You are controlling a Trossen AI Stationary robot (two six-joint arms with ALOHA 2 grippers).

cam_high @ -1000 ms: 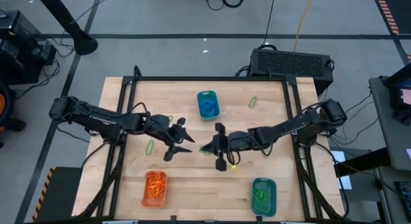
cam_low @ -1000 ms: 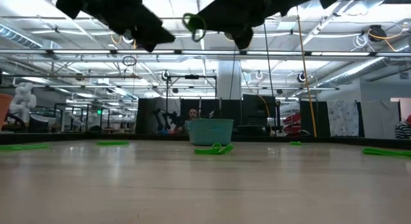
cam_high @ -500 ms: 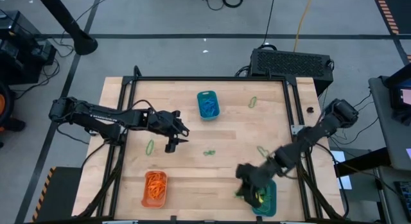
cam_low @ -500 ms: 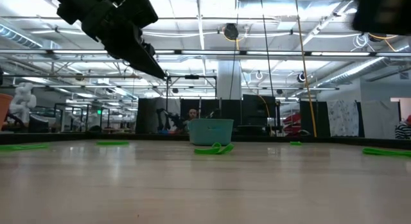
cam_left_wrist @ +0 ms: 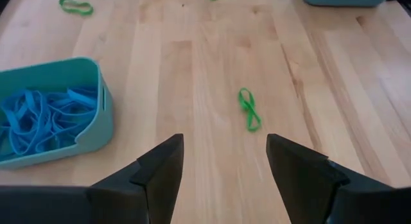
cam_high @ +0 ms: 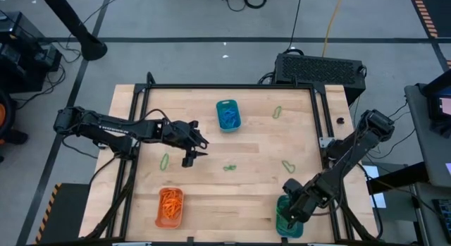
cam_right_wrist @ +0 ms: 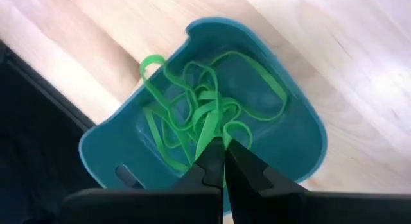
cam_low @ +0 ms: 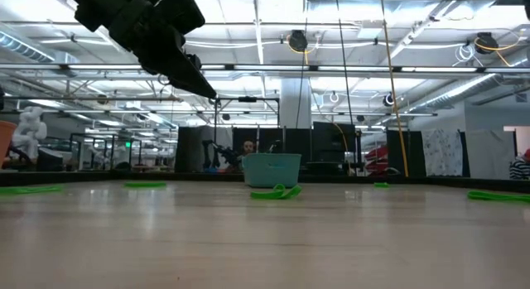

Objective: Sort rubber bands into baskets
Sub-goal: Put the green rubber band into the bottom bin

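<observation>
Right tool (cam_right_wrist: pixel 216 161) sits directly over the teal-blue plastic basket of green bands (cam_high: pixel 289 216) at the near right corner of the light wooden bench (cam_high: pixel 254 144). Fingers pinched together on a thin green elastic band (cam_right_wrist: pixel 207 129); the band runs down from the fingertips into the tangle of green loops inside that basket.

Left tool (cam_left_wrist: pixel 225 163) hangs above the left-centre of the bench, fingers spread wide, nothing between them. In the low view it sits high, well clear of the bench top.

Other baskets:
- teal-blue plastic basket with blue bands (cam_high: pixel 227 114), far centre of the bench; left wrist view shows it full of blue loops.
- orange plastic basket with orange bands (cam_high: pixel 170 206), near left.

Loose green bands on the bench:
- twisted green loop (cam_left_wrist: pixel 249 109) at bench centre, ahead of the left tool, apart from it.
- green loop (cam_high: pixel 164 161) just beside the left tool, on its near side.
- green loop (cam_high: pixel 277 112) far right, near the blue-band basket but not touching.
- green loop (cam_high: pixel 288 165) right of centre, between the centre loop and the right arm.
</observation>
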